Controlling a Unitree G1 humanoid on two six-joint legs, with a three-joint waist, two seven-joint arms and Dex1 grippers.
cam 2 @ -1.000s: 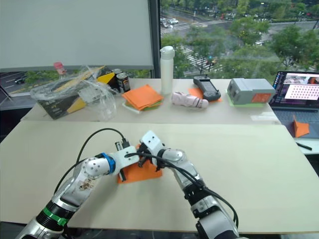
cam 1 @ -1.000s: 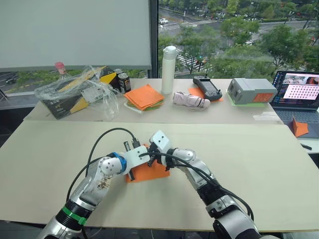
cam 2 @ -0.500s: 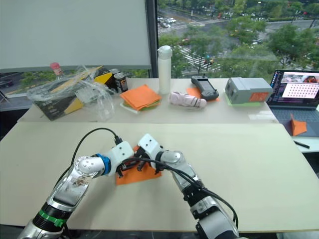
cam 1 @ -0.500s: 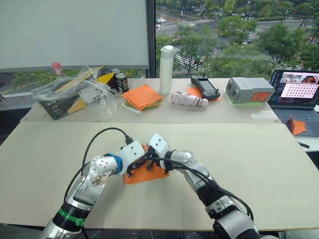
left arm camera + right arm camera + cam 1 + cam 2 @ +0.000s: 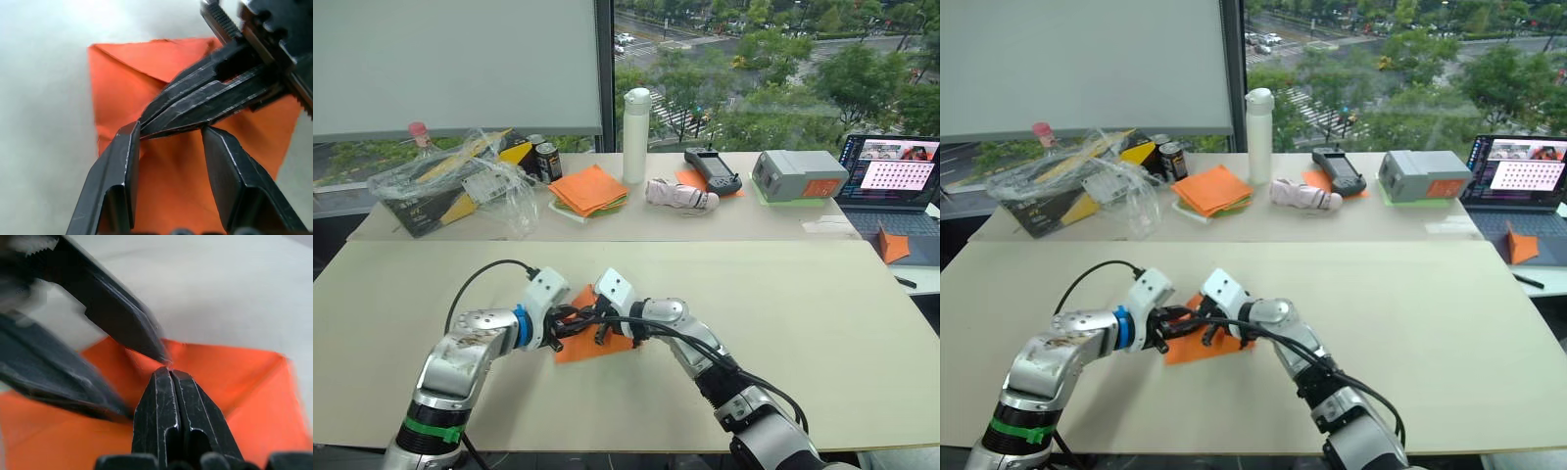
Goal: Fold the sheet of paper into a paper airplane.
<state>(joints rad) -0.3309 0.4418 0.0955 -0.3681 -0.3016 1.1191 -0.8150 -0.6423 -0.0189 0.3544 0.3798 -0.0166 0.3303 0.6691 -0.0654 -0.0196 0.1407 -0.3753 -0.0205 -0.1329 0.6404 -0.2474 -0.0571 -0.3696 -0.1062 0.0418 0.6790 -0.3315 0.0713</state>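
Sheet of paper (image 5: 592,338) is lying partly folded on the near table (image 5: 822,323), directly under both grippers, with a creased flap near its far corner. Left gripper (image 5: 168,134) is hovering with fingers spread apart, straddling the right gripper's tips just above the orange surface. Right gripper (image 5: 169,373) is pressing its fingers (image 5: 161,406) clenched together, tips touching the paper at the fold; whether it is pinching paper between them, cannot tell.
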